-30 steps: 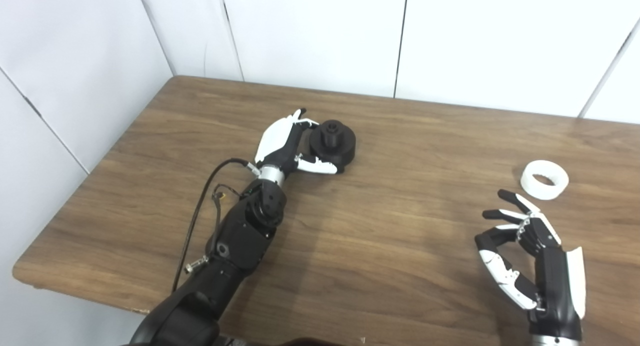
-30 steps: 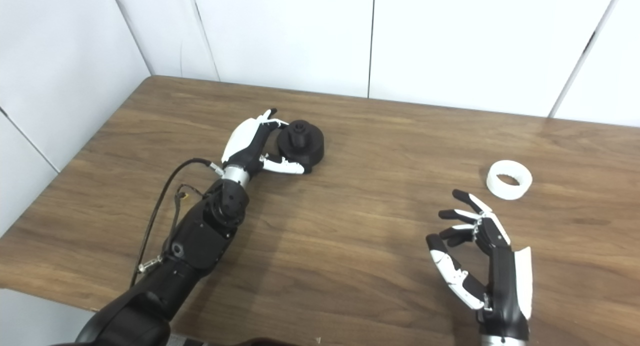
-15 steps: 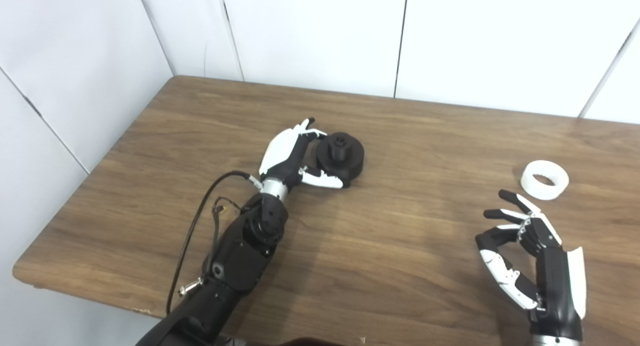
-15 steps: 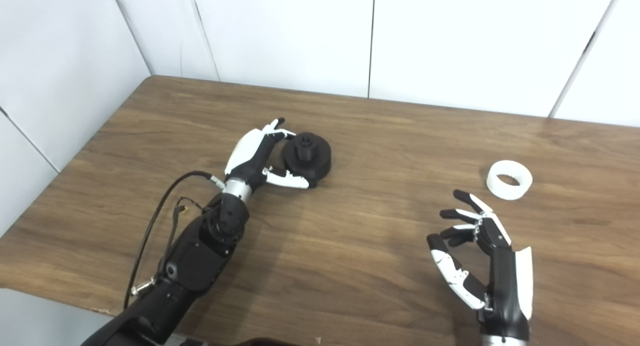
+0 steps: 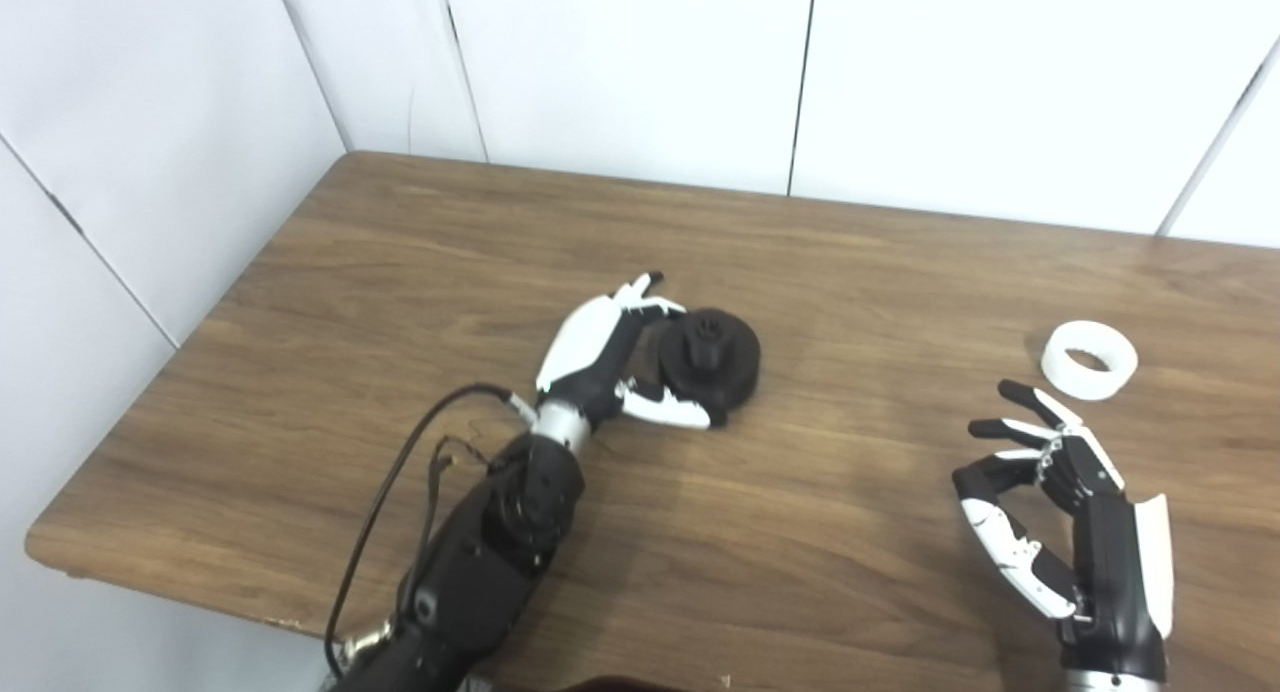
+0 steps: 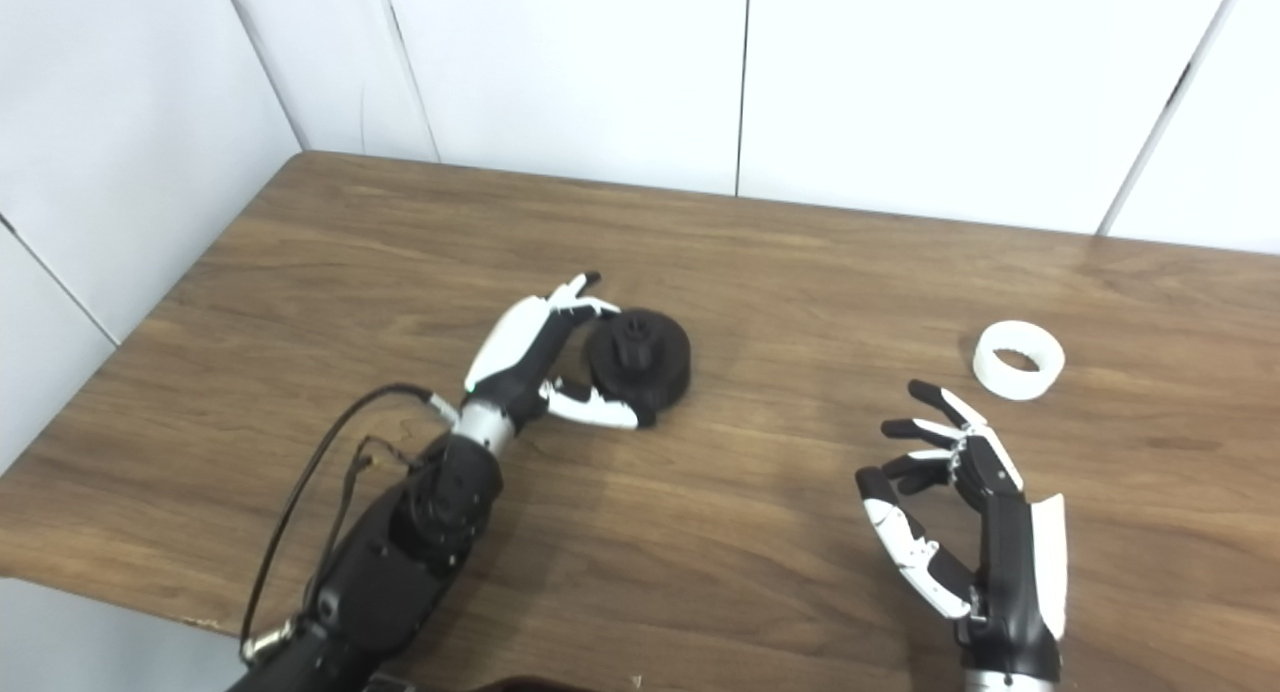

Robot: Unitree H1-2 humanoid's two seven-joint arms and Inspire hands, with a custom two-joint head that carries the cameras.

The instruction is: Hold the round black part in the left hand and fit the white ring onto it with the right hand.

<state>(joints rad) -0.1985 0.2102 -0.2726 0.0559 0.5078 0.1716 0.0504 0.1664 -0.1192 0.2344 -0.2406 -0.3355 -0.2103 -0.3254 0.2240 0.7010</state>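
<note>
The round black part (image 5: 712, 360) is gripped by the left hand (image 5: 612, 360) near the middle of the wooden table (image 5: 400, 272), fingers curled over its far rim and the thumb tucked under its near edge. The part is seen tilted, its raised central hub turned up and a little toward the camera. Whether its lower edge is touching the tabletop or is lifted just clear cannot quite be made out from either eye view. A black cable (image 5: 400, 492) is looped along the left forearm, which is stretched in from the bottom edge.

Over on the right side, the white ring (image 5: 1089, 359) is found lying flat on the table, hole upward, touched by nothing. The right hand (image 5: 1060, 502) is held near it, on the side toward the camera, well apart from the black part. Its fingers are spread and gently curved, the thumb set apart below them, and nothing is held between them. A gap of bare wood is seen between the fingertips (image 5: 1012, 390) and the ring. White wall panels (image 5: 640, 62) are seen behind the table's far edge.
</note>
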